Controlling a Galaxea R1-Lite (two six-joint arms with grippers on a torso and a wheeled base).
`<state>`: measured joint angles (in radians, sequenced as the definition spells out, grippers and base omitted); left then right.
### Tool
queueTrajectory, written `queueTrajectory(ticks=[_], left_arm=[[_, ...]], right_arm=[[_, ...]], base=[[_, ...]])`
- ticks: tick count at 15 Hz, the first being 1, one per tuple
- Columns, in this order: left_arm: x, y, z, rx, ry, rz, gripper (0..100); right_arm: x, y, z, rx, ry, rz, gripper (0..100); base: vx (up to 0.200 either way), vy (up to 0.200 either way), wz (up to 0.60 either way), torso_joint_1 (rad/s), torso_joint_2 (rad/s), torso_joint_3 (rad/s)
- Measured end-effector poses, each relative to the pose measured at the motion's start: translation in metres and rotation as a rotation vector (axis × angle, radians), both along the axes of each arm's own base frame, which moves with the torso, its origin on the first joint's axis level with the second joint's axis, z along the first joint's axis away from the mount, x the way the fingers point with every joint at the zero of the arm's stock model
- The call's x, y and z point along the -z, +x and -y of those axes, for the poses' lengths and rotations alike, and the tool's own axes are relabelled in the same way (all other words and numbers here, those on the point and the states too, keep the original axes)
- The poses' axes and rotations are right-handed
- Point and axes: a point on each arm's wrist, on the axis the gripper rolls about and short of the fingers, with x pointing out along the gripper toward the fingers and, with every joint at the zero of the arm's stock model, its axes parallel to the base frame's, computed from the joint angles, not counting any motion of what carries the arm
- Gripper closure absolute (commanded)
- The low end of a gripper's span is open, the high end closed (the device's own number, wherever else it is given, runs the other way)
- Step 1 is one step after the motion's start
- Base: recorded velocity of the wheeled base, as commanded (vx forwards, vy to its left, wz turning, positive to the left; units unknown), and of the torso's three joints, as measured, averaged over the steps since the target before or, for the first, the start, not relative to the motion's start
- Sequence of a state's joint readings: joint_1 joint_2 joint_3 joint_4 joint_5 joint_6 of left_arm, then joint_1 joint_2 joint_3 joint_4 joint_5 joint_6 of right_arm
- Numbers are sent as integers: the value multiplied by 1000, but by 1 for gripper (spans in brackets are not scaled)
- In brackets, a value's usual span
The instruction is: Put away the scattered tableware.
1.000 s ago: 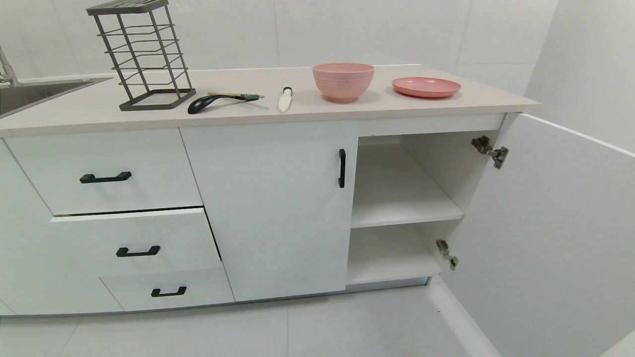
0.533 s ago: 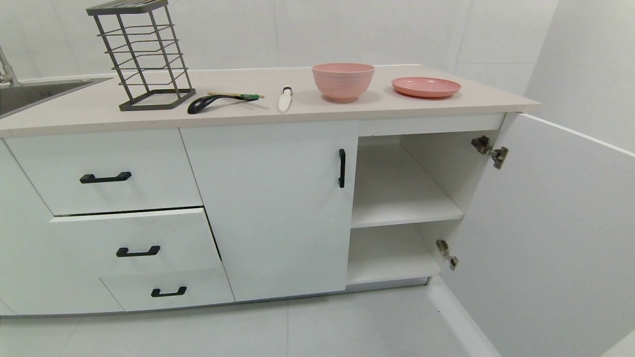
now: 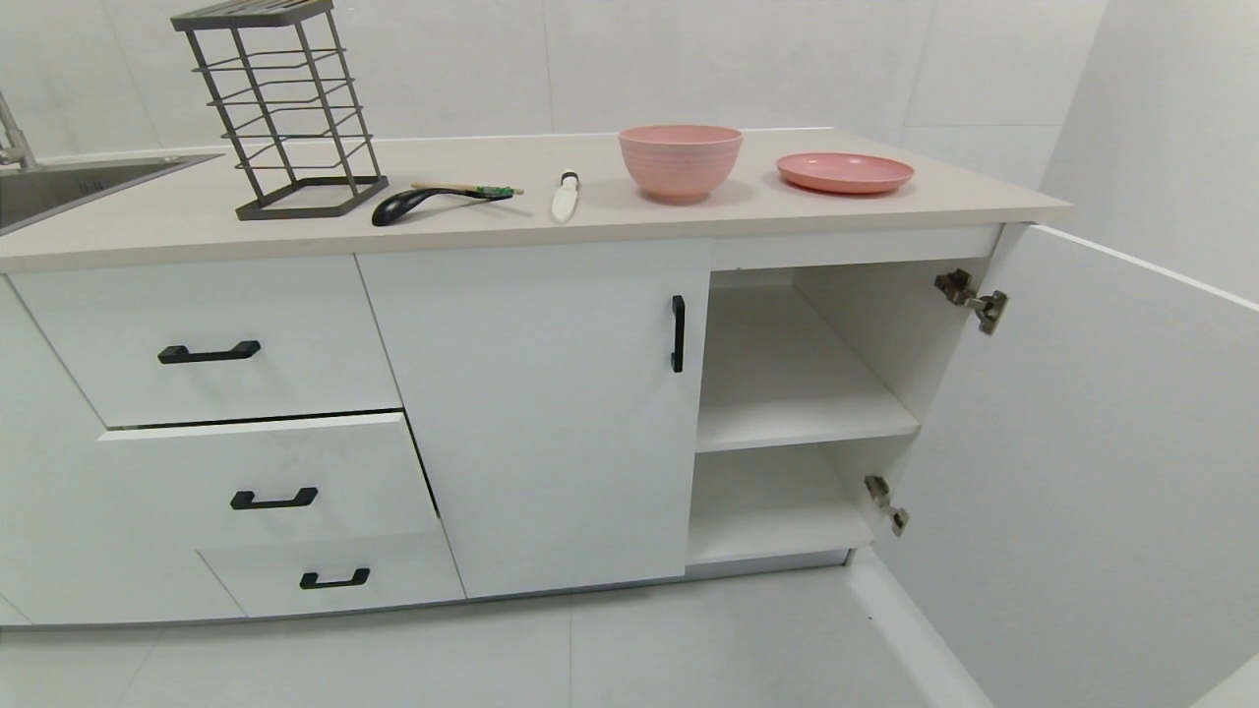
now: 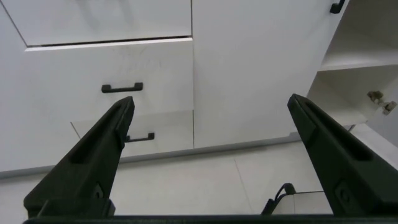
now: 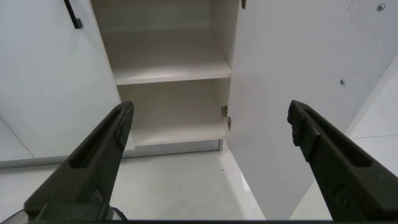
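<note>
Standing on the counter [image 3: 197,228], listed from the robot's left to its right:
- sink [image 3: 69,185], set into the counter at the far left.
- wire rack [image 3: 285,108], dark metal, upright, near the sink.
- black spoon [image 3: 413,204], lying flat just beside the rack's base.
- wooden utensil [image 3: 467,188] with a green band, lying flat and touching the spoon's handle.
- white utensil [image 3: 566,198], lying apart from both, between spoon and bowl.
- pink bowl [image 3: 680,161], upright.
- pink plate [image 3: 845,172], flat, near the bowl but not touching it.

Below the counter:
- three drawers, the middle drawer [image 3: 266,472] standing slightly forward.
- closed door [image 3: 541,413] with a black handle.
- open door [image 3: 1082,442], swung wide, showing an upper shelf [image 3: 787,393] and a lower compartment.

Hands:
- left hand [image 4: 211,102], fingers spread wide apart, holding nothing, facing the drawers.
- right hand [image 5: 210,109], fingers likewise spread, holding nothing, facing the open compartment.

Change against the earlier head pictures: no item has shifted, and every piece lies where it lay.
</note>
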<state>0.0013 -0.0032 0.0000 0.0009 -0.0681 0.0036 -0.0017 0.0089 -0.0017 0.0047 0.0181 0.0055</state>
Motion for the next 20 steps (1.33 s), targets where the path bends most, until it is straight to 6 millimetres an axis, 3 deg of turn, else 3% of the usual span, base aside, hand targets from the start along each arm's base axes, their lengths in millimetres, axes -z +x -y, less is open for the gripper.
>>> queueTrajectory(ticks=[3, 6, 11, 18, 20], left_arm=[[0, 0, 0, 0, -2, -1, 0], [0, 0, 0, -1, -2, -1, 0], [0, 0, 0, -1, 0, -2, 0], [0, 0, 0, 1, 1, -1, 0], [0, 0, 0, 1, 0, -2, 0]], right_arm=[[0, 0, 0, 0, -1, 0, 0], [0, 0, 0, 1, -1, -1, 0], [0, 0, 0, 1, -1, -1, 0], [0, 0, 0, 3, -1, -2, 0], [0, 0, 0, 3, -1, -1, 0]], base=[[0, -200, 0, 4, 7, 1], [200, -200, 0, 2, 5, -1], [80, 0, 0, 1, 1, 2], [200, 0, 0, 0, 1, 0], [0, 0, 0, 0, 0, 0]])
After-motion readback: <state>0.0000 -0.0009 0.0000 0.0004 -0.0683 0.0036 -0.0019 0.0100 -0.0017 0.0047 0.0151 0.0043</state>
